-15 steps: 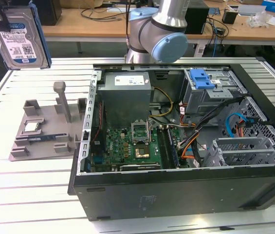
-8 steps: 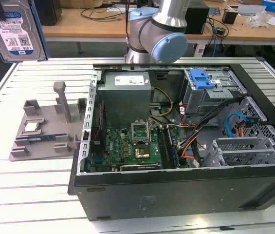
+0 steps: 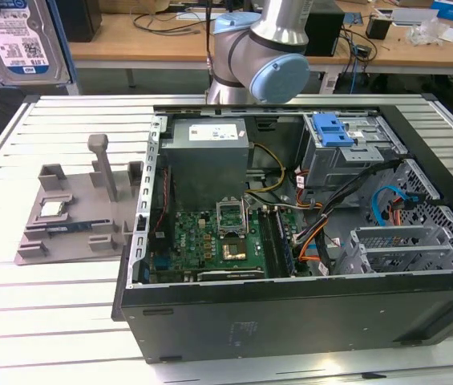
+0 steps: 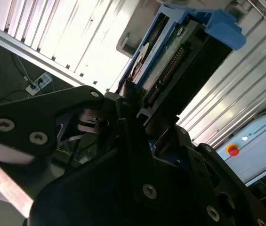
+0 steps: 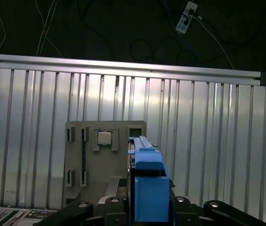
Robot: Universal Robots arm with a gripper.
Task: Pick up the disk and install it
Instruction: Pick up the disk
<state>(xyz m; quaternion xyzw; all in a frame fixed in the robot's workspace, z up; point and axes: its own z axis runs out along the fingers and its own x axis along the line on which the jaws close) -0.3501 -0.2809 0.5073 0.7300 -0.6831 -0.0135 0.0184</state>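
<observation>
Disk (image 4: 170,61) sits clamped edge-on inside the claw (image 4: 144,110).

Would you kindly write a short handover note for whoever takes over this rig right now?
Gripper: shut on the disk.
Disk: held in the air, clear of the table and outside the case; the grey holder lies to the left of it in the first wrist view.
Done: disk picked up.
Left: disk not yet in the case.

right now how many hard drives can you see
1: the disk, clamped in the gripper and held up at the exterior view's left. The grey drive cage might hide others.
</observation>
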